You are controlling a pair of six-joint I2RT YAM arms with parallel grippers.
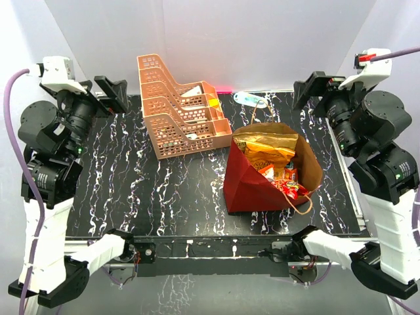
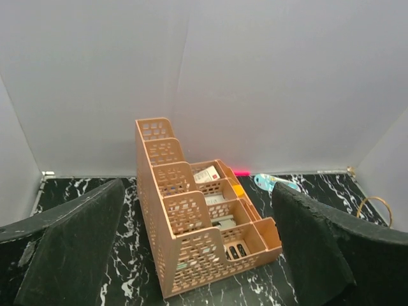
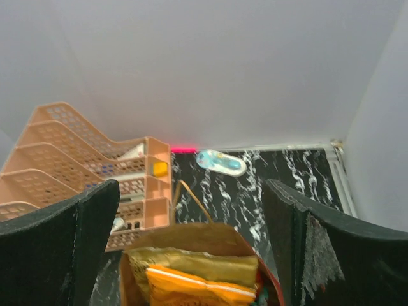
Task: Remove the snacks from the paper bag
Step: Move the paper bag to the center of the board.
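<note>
The paper bag (image 1: 246, 177) sits right of centre on the black, white-veined tabletop (image 1: 131, 190), just beside the perforated peach plastic rack (image 1: 177, 118). Its mouth gapes upward, tipped a little to the right, and the opening's long axis runs far to near. The creased outer wall is red, the lining brown kraft, and the handles thin twine. The snacks (image 1: 275, 164) lie inside, shiny and crinkled: tan-gold at the far end, red at the near end. The left pincer (image 1: 113, 95) and right pincer (image 1: 314, 88) are spread wide and hold nothing.

No wording could be read anywhere; the print on the snack packets (image 1: 272, 157) inside the paper bag (image 1: 246, 182) was too small and blurred.
</note>
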